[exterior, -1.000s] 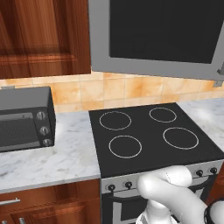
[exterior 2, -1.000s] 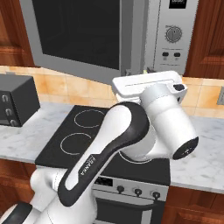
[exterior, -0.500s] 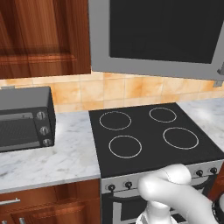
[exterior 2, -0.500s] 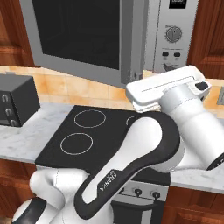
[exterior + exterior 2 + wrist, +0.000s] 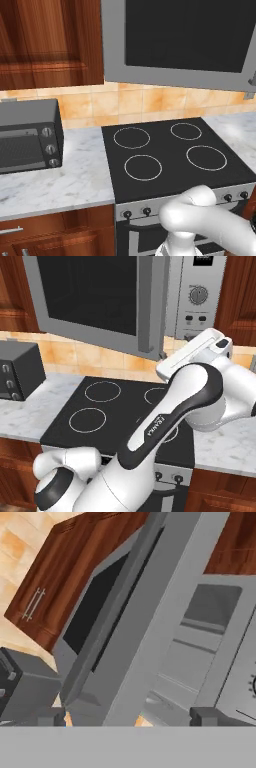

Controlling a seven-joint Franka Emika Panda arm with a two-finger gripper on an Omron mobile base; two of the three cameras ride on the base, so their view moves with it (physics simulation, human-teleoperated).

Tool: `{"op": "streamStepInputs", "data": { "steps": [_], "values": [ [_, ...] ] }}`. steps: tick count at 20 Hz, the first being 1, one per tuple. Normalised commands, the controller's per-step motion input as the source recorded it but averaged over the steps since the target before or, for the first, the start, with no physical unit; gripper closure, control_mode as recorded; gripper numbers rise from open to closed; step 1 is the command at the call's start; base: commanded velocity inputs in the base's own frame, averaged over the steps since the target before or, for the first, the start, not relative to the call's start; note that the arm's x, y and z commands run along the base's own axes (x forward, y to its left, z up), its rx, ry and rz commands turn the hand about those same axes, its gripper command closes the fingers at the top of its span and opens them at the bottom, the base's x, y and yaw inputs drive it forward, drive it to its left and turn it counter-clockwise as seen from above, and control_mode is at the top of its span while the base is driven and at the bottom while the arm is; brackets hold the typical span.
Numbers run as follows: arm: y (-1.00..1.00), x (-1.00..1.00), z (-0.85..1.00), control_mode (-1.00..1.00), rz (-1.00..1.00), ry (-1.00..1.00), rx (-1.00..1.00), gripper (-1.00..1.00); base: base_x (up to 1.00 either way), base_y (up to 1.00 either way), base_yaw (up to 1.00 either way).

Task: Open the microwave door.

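The grey microwave door (image 5: 95, 298) stands swung partly open from the microwave (image 5: 200, 293).

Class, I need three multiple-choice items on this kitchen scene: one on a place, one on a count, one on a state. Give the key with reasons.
1. Where is the toaster oven?
A. left of the stove
B. on the stove
C. above the microwave

2. How many burner rings are on the stove?
A. two
B. four
C. six

3. The microwave door is:
A. shut flush
C. removed
B. swung partly open

Key: 1 A, it sits on the counter beside the stove; 2 B, four white rings show; 3 B, the hand view shows the cavity behind the door.
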Motion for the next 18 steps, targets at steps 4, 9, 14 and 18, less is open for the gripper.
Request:
{"op": "streamStepInputs", "data": {
  "steps": [4, 9, 14, 18],
  "values": [
    [-0.33, 0.74, -0.15, -1.0, 0.05, -0.12, -0.15, -1.0, 0.0, 0.0, 0.0],
    [-0.24, 0.79, -0.05, -1.0, 0.08, -0.16, -0.07, -1.0, 0.0, 0.0, 0.0],
    [-0.11, 0.88, -0.05, -1.0, 0.07, -0.16, -0.04, -1.0, 0.0, 0.0, 0.0],
    [0.0, 0.37, 0.0, -1.0, 0.11, -0.11, -0.01, -1.0, 0.0, 0.0, 0.0]
  ]
}}
